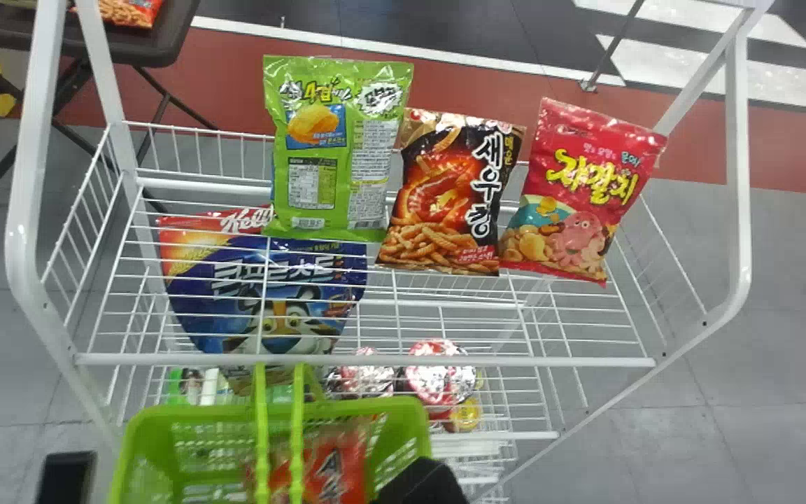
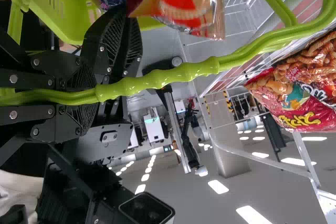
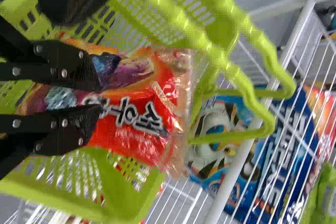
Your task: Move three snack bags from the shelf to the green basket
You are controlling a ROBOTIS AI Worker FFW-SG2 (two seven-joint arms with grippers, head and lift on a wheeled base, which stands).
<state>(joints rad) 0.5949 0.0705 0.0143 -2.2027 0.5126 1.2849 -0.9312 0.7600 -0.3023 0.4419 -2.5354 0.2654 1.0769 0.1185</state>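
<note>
Basket [image 1: 138, 421]: bright-green slatted plastic with two ribbed handles [image 1: 261, 427], in front of the white wire shelf [image 1: 375, 360].
Left gripper [image 2: 94, 95]: black, flat-fingered, closed on both handles.
Right gripper [image 1: 420, 483]: black, over the basket's right side, against a shiny red-orange snack bag [image 1: 336, 469]; whether it grips the bag, I cannot tell.
Red-orange bag: over the basket's open top, behind the handles in the head view.
Top rack: green glossy bag [image 1: 333, 168], brown-and-black bag with red shrimp picture [image 1: 445, 203], pinkish-red glossy bag [image 1: 578, 196], left to right.
Lower tier: big blue tiger-print bag [image 1: 270, 301], under the wires.
</note>
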